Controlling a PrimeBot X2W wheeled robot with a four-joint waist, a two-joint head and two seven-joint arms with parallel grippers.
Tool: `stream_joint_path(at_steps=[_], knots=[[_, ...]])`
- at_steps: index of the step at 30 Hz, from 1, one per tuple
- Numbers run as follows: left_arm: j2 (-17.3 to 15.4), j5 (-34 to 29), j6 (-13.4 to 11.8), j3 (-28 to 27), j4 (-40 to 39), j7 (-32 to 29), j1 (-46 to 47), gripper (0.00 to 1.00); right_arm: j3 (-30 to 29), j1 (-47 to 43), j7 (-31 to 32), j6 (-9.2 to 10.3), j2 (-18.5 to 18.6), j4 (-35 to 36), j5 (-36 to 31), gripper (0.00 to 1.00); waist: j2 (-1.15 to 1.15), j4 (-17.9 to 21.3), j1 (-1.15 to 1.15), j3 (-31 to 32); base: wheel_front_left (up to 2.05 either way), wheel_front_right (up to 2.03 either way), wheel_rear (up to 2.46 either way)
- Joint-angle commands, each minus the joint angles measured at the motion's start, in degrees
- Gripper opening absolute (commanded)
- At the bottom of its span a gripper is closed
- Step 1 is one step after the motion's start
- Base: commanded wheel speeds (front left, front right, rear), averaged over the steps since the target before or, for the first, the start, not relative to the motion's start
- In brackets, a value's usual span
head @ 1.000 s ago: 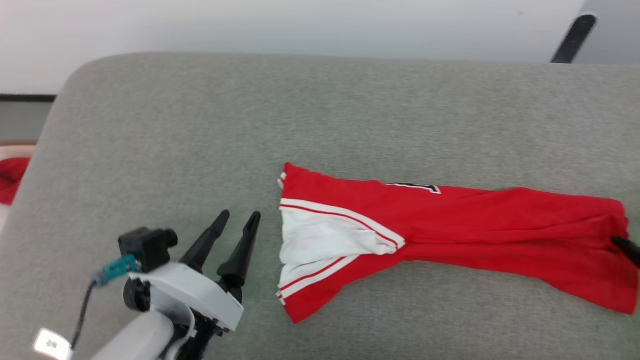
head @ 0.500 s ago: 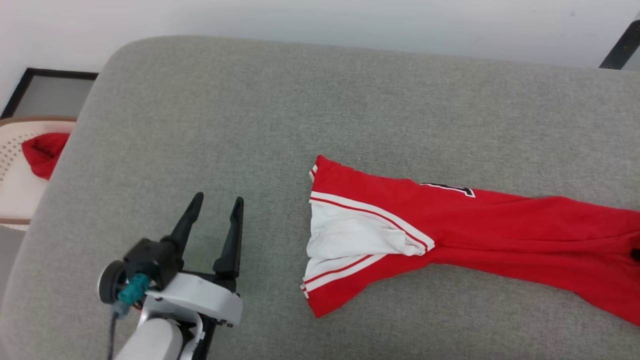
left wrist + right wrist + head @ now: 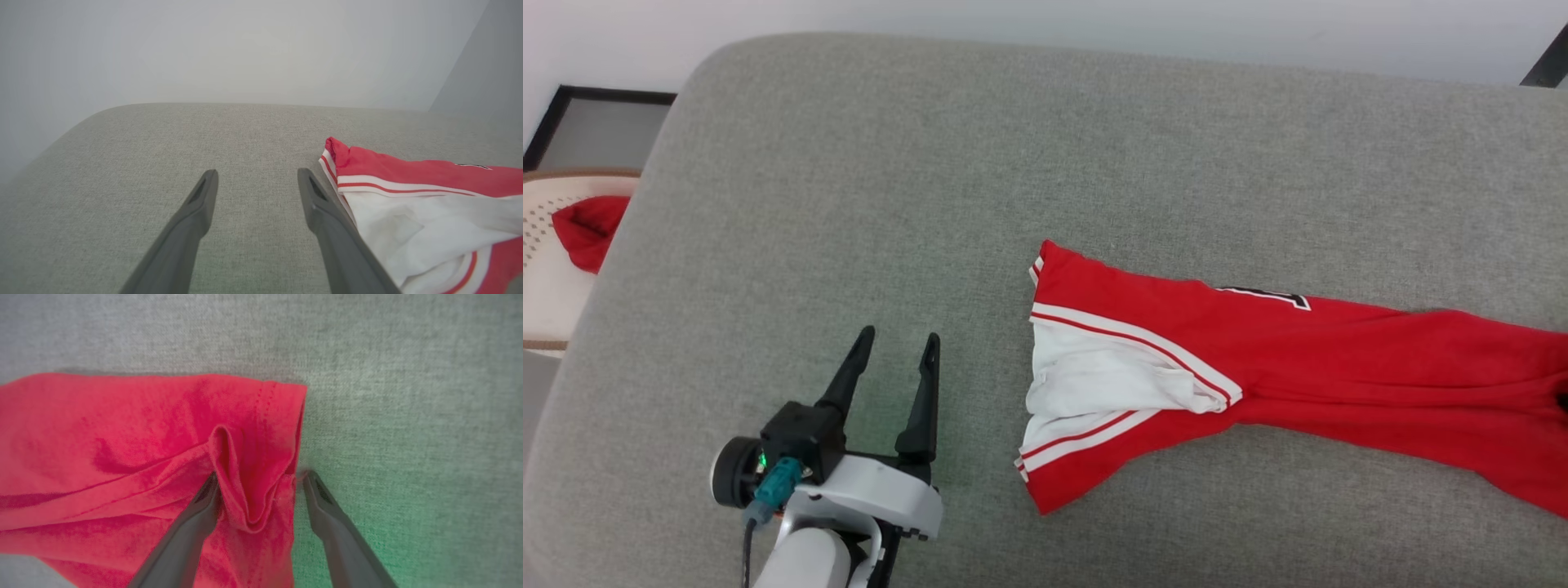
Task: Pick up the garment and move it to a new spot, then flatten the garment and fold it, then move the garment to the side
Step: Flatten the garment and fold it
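Red sleeveless thin-fabric jersey with white panels keeps same shape as half second ago; left gripper edged nearer its striped end. Jersey lies twisted, long strip, on grey upholstered surface. Left gripper spread wide, empty. Right gripper spread astride hem fold, not clamped. Probably flattening just starting; folding, side move remain.

Garment on cushion, right of left gripper.
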State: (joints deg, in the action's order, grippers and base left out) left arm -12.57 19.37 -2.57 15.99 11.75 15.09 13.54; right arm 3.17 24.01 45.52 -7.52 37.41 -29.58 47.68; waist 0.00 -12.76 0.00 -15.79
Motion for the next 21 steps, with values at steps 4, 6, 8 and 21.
stream_joint_path(at_steps=[4,6,8,21], knots=[[2.02,-2.67,2.44,-2.78,1.71,0.05,-0.31,1.0,0.81,-2.56,1.73,0.07,-5.12,-0.54,-1.58,0.07,0.0,-0.28,0.0,-0.61,0.0,0.0,0.0],[2.62,-3.52,3.27,-3.82,2.14,0.05,-0.23,1.0,0.25,-2.6,1.48,0.03,-5.52,0.16,-1.85,0.0,0.0,-0.24,0.0,-0.58,0.0,0.0,0.0],[2.88,-3.93,3.67,-4.42,2.29,0.05,-0.24,1.0,-0.03,-2.63,1.37,-0.03,-5.7,0.5,-2.04,0.0,0.0,-0.16,0.0,-0.54,0.0,0.0,0.0],[5.7,-6.82,6.84,-10.82,1.36,0.06,-2.37,1.0,-9.93,-1.4,-7.47,0.14,-0.1,1.28,-5.5,0.0,0.0,3.56,0.0,-1.25,0.0,0.0,0.0]])
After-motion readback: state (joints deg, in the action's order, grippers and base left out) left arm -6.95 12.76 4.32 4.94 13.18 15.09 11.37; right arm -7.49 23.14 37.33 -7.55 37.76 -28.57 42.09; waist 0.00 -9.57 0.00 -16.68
